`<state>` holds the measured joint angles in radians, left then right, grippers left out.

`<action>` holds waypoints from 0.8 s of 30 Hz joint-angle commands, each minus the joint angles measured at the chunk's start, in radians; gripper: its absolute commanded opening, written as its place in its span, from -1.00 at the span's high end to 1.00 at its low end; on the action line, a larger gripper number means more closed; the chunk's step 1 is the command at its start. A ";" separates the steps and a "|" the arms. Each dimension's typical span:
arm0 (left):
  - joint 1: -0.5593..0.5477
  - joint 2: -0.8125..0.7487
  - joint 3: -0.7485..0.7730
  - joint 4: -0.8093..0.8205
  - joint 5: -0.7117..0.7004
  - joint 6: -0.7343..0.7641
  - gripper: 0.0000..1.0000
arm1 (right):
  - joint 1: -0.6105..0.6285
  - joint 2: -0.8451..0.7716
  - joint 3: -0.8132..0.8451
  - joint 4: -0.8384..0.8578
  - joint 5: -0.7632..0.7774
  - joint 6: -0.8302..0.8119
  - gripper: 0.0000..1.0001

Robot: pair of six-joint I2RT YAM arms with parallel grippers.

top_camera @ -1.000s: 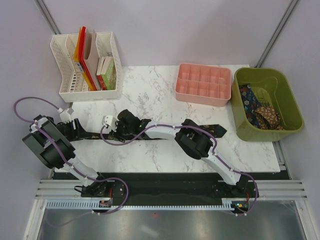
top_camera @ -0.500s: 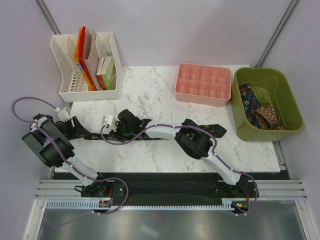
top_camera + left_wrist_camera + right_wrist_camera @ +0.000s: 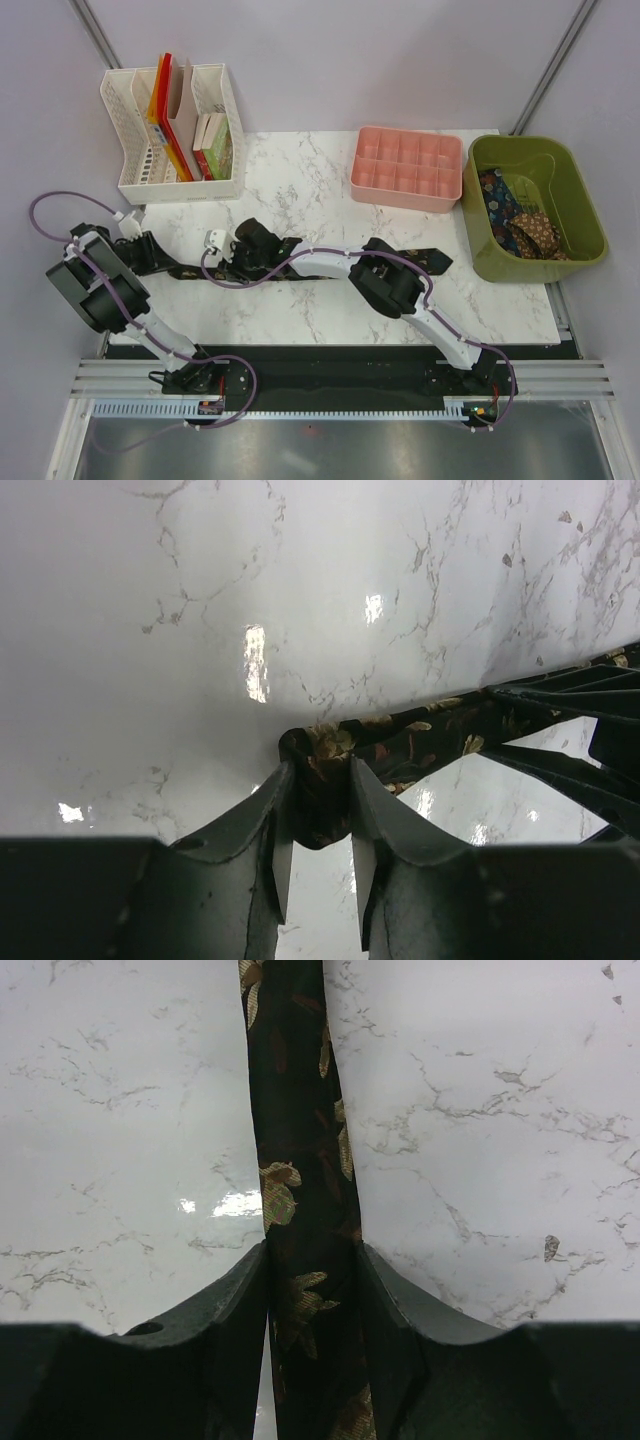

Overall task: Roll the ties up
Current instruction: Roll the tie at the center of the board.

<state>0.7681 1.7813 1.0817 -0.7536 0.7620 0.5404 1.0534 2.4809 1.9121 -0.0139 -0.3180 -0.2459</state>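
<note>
My left tool (image 3: 320, 780) pinches the tie (image 3: 400, 742) at its end and my right tool (image 3: 313, 1260) pinches its middle. I should roll tightly and hold the fabric straight.

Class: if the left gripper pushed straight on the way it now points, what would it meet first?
The tie: its end sits between the left gripper's jaws. Right beyond lies the marble table, which it would likely press into next, though depth is unclear.
</note>
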 commanded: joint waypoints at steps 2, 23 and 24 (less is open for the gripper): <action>-0.015 -0.120 0.011 -0.015 0.026 -0.054 0.42 | -0.001 0.021 0.030 0.000 -0.021 0.025 0.07; -0.348 -0.284 -0.057 -0.024 -0.145 -0.237 0.92 | -0.136 -0.175 -0.087 0.118 -0.246 0.560 -0.29; -0.354 -0.281 -0.058 -0.023 -0.147 -0.243 0.92 | -0.141 -0.180 -0.113 0.126 -0.260 0.594 -0.23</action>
<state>0.4515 1.5341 1.0370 -0.7761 0.6247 0.3649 0.9504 2.3974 1.8572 0.0154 -0.4660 0.1165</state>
